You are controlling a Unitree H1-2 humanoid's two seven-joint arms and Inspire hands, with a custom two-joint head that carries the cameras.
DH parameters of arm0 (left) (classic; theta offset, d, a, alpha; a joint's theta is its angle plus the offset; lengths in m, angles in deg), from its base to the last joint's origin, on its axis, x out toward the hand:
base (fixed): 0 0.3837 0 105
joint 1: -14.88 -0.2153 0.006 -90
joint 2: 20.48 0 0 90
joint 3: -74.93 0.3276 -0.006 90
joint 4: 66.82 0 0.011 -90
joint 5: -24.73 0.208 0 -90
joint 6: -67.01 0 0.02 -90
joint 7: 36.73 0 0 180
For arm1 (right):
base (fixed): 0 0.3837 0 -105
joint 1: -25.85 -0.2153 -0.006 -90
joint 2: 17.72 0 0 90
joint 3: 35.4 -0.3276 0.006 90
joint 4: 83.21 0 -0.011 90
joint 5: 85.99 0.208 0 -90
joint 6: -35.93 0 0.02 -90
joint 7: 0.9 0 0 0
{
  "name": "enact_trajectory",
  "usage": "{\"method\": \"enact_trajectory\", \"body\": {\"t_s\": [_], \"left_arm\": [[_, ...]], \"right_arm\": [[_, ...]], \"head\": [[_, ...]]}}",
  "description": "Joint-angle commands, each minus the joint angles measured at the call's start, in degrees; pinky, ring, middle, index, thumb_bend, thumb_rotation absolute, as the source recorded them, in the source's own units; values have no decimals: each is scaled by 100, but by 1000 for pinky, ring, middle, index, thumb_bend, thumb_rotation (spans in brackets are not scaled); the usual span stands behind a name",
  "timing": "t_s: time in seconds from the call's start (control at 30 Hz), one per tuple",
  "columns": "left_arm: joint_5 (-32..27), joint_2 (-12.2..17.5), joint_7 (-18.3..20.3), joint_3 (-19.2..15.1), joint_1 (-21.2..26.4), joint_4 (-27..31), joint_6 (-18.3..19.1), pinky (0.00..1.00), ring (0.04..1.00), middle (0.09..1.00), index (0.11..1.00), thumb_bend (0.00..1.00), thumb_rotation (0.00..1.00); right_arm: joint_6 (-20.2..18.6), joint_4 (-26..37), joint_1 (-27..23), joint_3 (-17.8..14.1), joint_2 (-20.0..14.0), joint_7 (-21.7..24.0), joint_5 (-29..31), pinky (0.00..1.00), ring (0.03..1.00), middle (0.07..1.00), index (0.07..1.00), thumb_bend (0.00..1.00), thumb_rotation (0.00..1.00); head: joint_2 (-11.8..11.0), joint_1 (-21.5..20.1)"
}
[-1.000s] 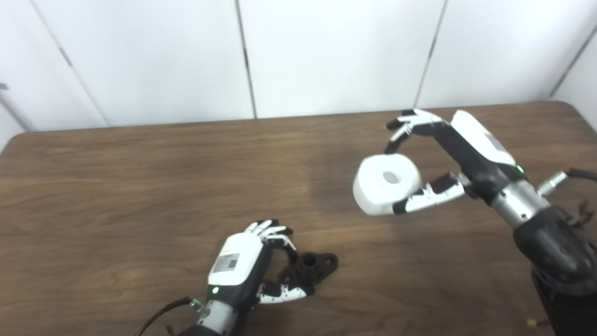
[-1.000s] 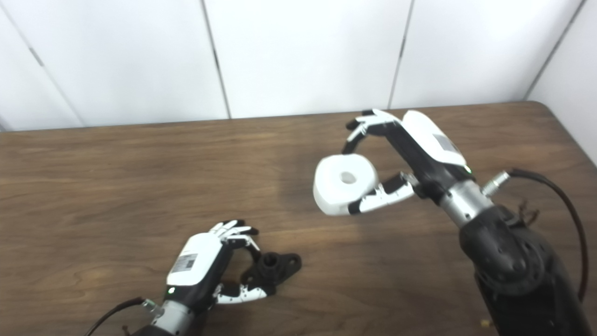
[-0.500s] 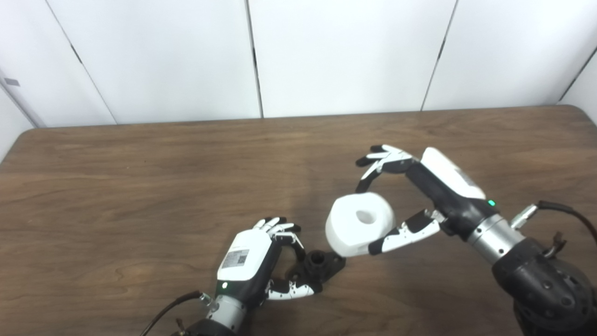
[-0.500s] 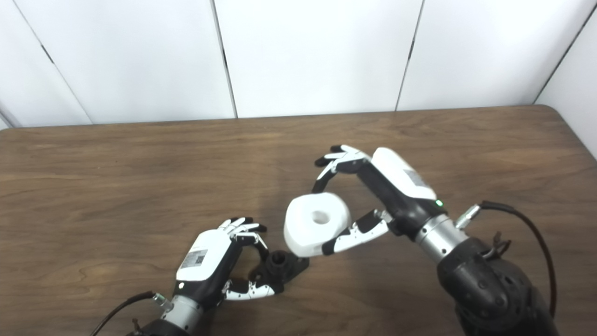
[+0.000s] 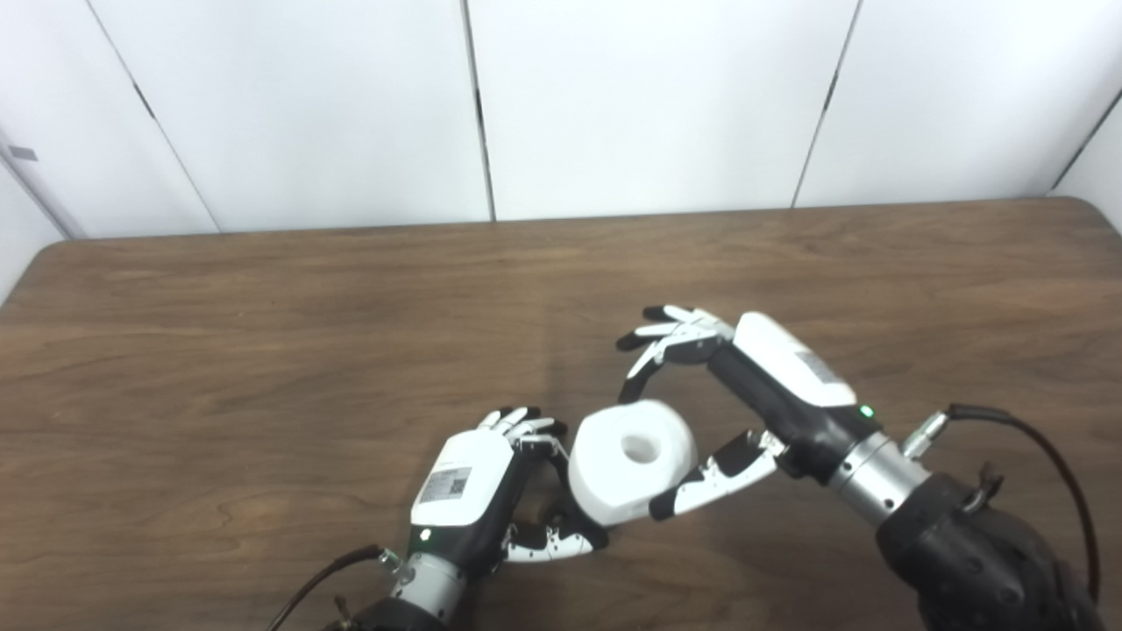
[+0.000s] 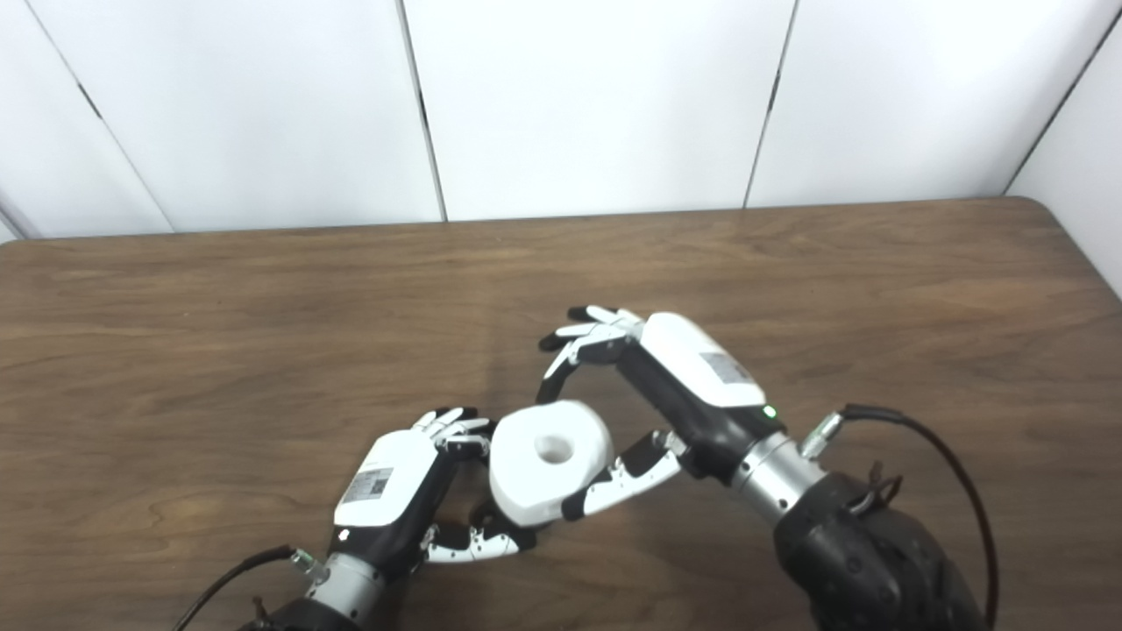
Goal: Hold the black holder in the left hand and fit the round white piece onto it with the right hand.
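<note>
Seating the white ring over the holder.
My right hand (image 5: pixel 701 421) pinches the round white piece (image 5: pixel 631 460) above the black holder (image 5: pixel 561 517), which my left hand (image 5: pixel 478 495) grips on the desk (image 5: pixel 263 350); I bring the bore across and down towards the holder.

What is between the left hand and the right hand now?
The round white piece, held in the right hand, sits there beside the left hand, covering most of the black holder. Both views show it.
</note>
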Motion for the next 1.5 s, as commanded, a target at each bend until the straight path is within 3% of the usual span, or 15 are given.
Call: {"method": "enact_trajectory", "body": {"t_s": [0.0, 0.57, 1.47], "left_arm": [[141, 48, 435, 182, -153, -238, 180, 942, 918, 819, 489, 517, 53], [112, 79, 492, 227, -139, -174, 269, 949, 922, 824, 490, 517, 53], [177, 41, 486, 265, -139, -166, 298, 942, 918, 821, 490, 517, 54]], "right_arm": [[277, 45, -69, -31, 56, -183, -36, 954, 927, 813, 482, 524, 133], [764, -414, 141, 14, 206, -446, -294, 1000, 930, 812, 482, 524, 135], [758, -546, 29, 160, 425, -430, -503, 989, 922, 803, 482, 524, 136]], "head": [[16, 6], [32, -16], [80, 26]]}}
